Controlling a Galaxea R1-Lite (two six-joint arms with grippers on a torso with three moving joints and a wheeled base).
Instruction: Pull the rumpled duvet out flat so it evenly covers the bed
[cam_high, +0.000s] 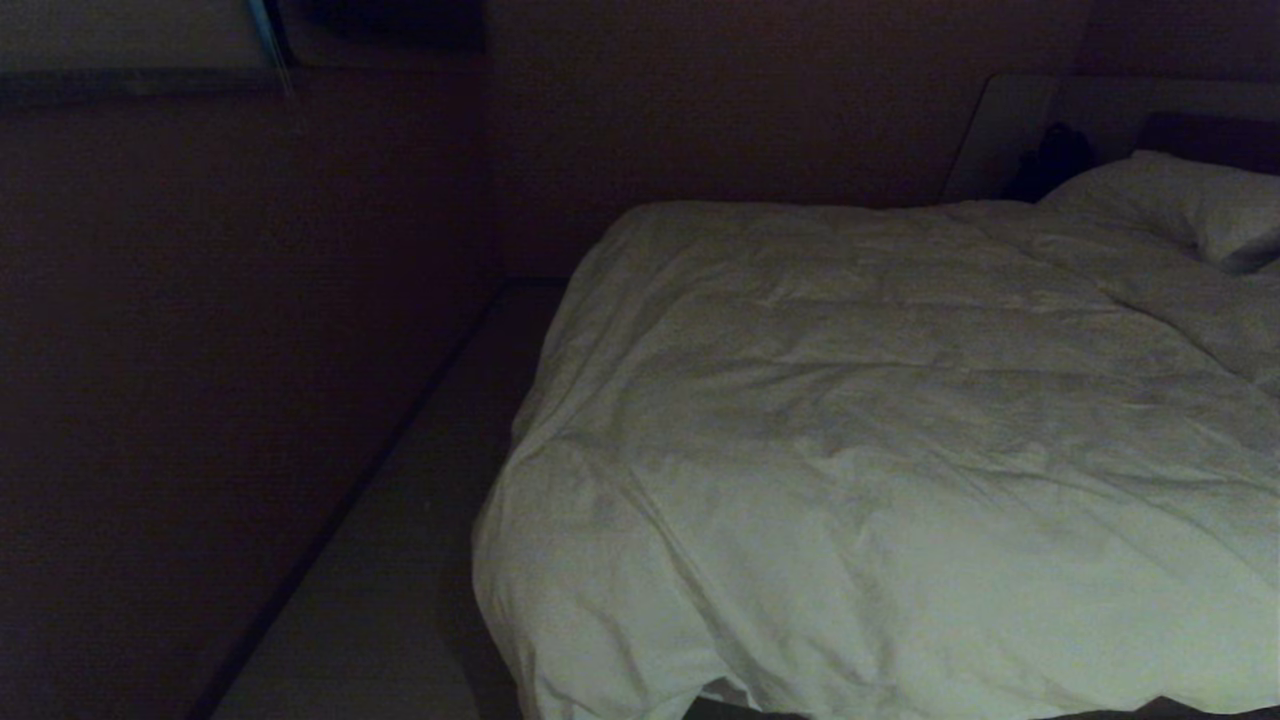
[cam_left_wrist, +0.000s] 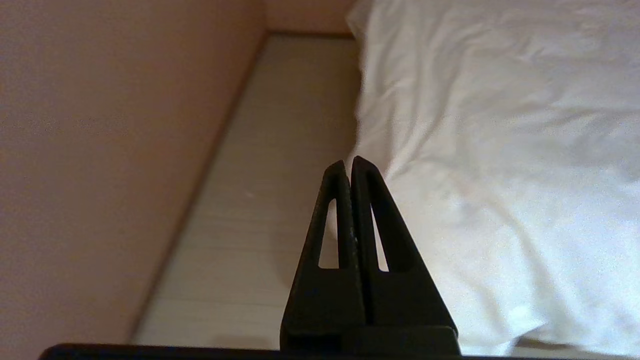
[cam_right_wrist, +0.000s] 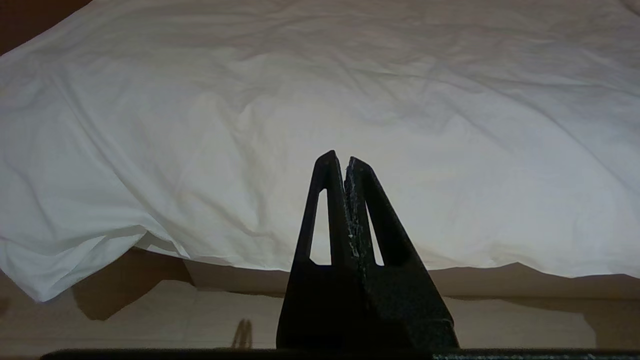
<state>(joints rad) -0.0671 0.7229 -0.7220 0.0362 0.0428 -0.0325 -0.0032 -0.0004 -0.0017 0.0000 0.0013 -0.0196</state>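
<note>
Duvet (cam_high: 900, 450) lies creased across the bed (cam_right_wrist: 500, 282), its edge hanging over the base. Left end effector (cam_left_wrist: 348, 165) and right end effector (cam_right_wrist: 338, 160), both closed and empty, sit near that edge.
</note>
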